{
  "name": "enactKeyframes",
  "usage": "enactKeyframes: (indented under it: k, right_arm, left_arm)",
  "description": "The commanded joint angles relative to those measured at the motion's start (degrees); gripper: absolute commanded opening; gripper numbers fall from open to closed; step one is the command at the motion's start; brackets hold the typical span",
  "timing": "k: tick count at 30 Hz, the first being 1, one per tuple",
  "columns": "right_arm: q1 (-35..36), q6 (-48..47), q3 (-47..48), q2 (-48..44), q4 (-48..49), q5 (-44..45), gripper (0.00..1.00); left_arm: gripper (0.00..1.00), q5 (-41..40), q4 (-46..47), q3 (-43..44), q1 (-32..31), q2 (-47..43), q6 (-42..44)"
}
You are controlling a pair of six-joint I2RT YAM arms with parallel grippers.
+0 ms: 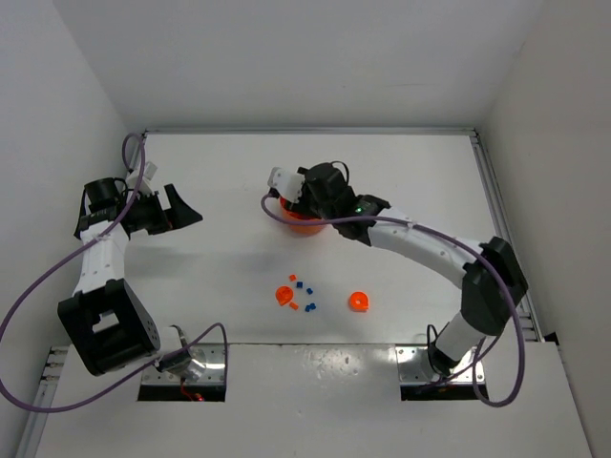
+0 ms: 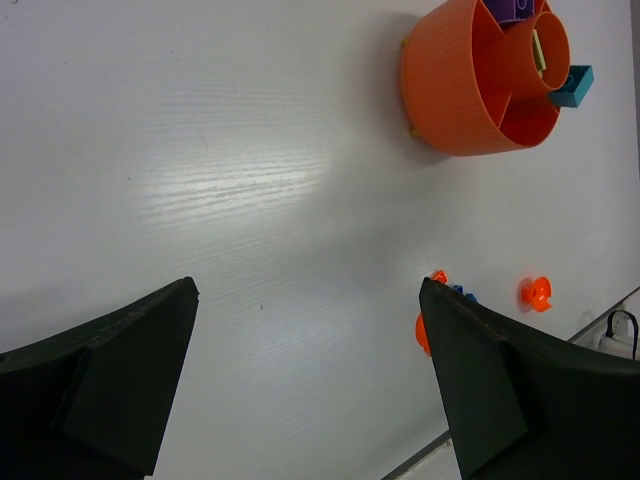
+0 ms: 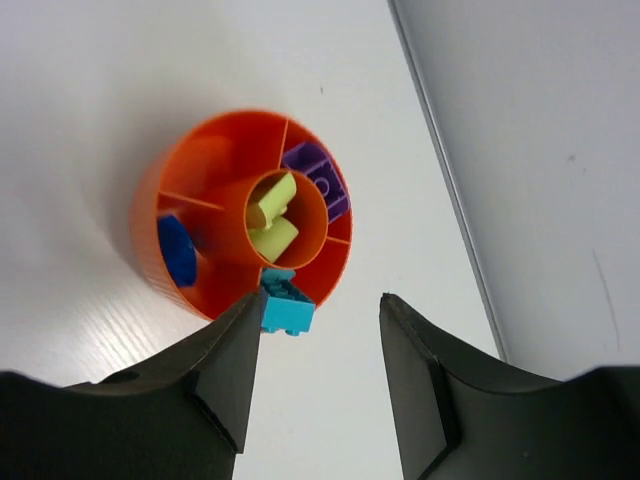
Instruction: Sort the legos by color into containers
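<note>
The round orange dish (image 3: 150, 262) sits under my right gripper (image 3: 320, 297), which is open and empty above it. Lime green bricks (image 3: 270, 225) lie in its centre cup, a purple brick (image 3: 318, 178) and a blue brick (image 3: 178, 250) in outer compartments. A cyan brick (image 3: 285, 308) perches on the dish rim beside my left fingertip; it also shows in the left wrist view (image 2: 572, 85). In the top view the right gripper (image 1: 298, 205) hides most of the dish (image 1: 304, 225). My left gripper (image 1: 184, 208) is open and empty over bare table at the left (image 2: 307, 290).
Loose pieces lie on the table nearer the arm bases: two round orange pieces (image 1: 284, 295) (image 1: 359, 302), small blue bricks (image 1: 311, 307) and small orange bricks (image 1: 293, 279). White walls close in the table at the back and sides.
</note>
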Motion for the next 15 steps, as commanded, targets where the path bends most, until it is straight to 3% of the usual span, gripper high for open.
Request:
enactKeyframes:
  k: [1, 5, 11, 15]
  right_arm:
    - [-1.12, 8.11, 3.57, -4.49, -6.87, -8.80, 0.51]
    - [-2.54, 13.65, 5.24, -7.13, -16.43, -17.59, 0.51]
    - [-3.77, 12.25, 1.13, -8.80, -31.47, -35.15, 0.45]
    - [-3.77, 13.83, -5.56, -10.74, -32.55, -38.43, 0.45]
  left_arm:
    - [1.00, 0.75, 1.53, -0.14, 0.81, -2.53, 0.05]
    - [1.00, 0.75, 1.53, -0.67, 0.81, -3.76, 0.05]
    - [1.00, 1.80, 1.53, -1.72, 0.81, -6.49, 1.72]
    - [1.00, -0.13, 2.14, -1.72, 0.81, -7.28, 1.03]
